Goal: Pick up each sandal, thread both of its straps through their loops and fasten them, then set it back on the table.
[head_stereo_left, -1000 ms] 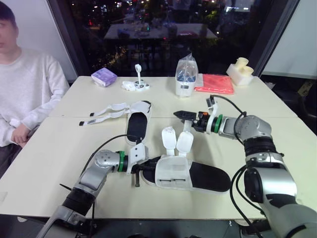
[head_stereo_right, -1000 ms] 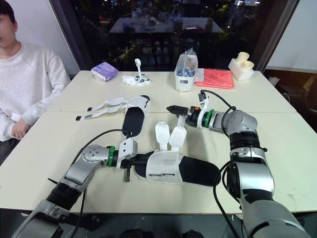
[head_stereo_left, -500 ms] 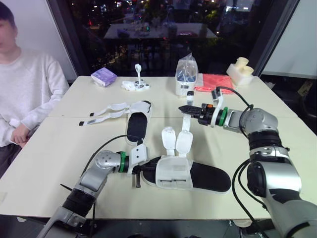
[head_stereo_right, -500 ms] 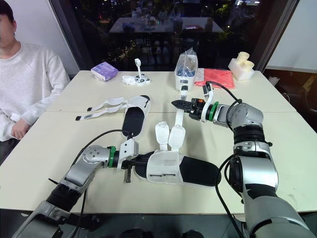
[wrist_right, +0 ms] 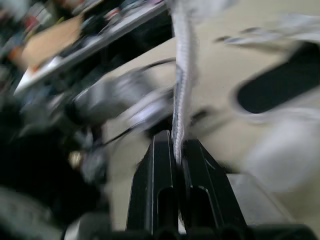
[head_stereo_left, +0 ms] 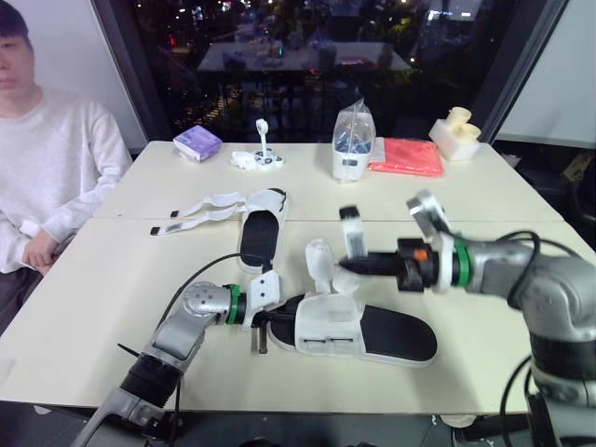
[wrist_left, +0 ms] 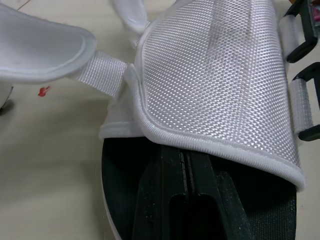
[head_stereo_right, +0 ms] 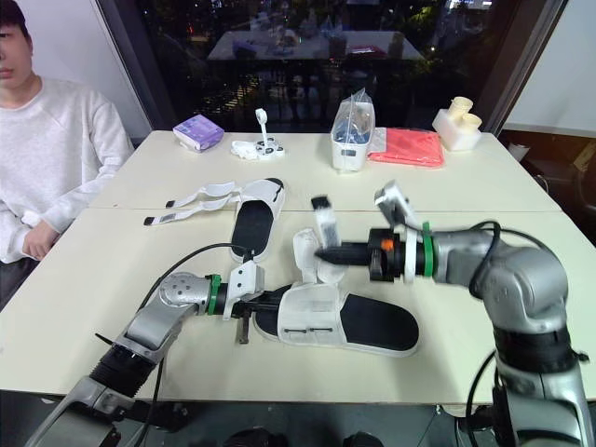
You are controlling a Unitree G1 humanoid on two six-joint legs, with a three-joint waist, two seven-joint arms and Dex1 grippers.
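Beneath a white mesh sandal with a black footbed (head_stereo_left: 365,327) spreads a cream surface (head_stereo_left: 102,279). Beyond that sandal and to its left, close to it, lies a second white sandal with loose straps (head_stereo_left: 259,229). At the near sandal's left end, the left tool (wrist_left: 185,167) lies on the footbed under the mesh upper, fingers pressed together. Just above the upper, the right tool (head_stereo_left: 344,264) is clenched on a white webbing strap (head_stereo_left: 351,233), which stands upright.
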